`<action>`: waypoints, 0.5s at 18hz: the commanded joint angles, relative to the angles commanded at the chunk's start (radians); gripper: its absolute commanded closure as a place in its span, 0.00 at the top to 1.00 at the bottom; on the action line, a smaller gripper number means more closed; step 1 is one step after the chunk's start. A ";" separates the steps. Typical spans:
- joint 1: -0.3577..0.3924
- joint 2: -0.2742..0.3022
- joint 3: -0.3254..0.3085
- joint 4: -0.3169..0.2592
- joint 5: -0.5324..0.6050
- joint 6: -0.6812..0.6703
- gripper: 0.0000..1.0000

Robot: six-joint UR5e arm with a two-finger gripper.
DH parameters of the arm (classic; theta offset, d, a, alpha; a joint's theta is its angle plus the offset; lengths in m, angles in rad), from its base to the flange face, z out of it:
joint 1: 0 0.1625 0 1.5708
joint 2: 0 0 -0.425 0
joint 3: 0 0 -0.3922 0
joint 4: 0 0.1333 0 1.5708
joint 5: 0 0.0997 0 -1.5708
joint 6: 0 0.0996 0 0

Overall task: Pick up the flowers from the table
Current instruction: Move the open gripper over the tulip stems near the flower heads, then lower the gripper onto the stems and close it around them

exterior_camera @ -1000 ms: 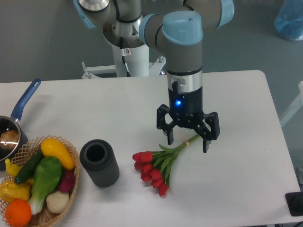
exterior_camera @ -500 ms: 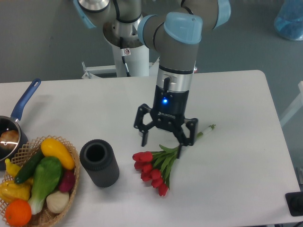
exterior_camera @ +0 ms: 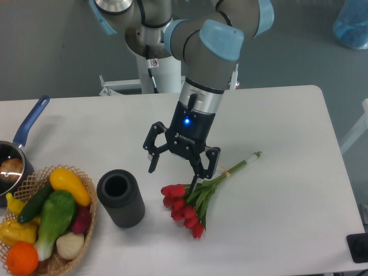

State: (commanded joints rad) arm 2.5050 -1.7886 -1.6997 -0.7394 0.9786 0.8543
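Nearest you, at about seven o'clock, sits the wicker basket (exterior_camera: 86,227) of vegetables, with the dark cylindrical cup (exterior_camera: 120,198) standing upright just to its three o'clock side. Neither belongs to your task, so steer clear of both.

Next out, just right of the centre, the flowers (exterior_camera: 192,202) lie flat on the table (exterior_camera: 287,190): red tulip buds fanned toward six o'clock, the tied pale stems running off toward two o'clock. Lying this way, the stems offer the narrow, firm part to pinch, which looks a safer hold than the soft buds.

Directly above the leaves hangs the gripper (exterior_camera: 174,168), its fingers spread wide apart and holding nothing. One fingertip (exterior_camera: 194,176) points down just at the leaves, the other hangs toward nine o'clock over bare tabletop. The wrist is tilted, so the spread is likely not yet squared across the stems.

Farther back, at nine o'clock, a blue-handled saucepan (exterior_camera: 16,150) rests at the table's edge.
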 joint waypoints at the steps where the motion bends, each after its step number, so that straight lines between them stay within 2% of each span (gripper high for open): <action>1: -0.002 -0.002 0.000 -0.002 0.017 0.021 1.00; 9: 0.014 -0.063 0.003 -0.002 0.147 0.123 1.00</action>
State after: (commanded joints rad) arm 2.5188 -1.8515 -1.6966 -0.7409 1.1258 0.9771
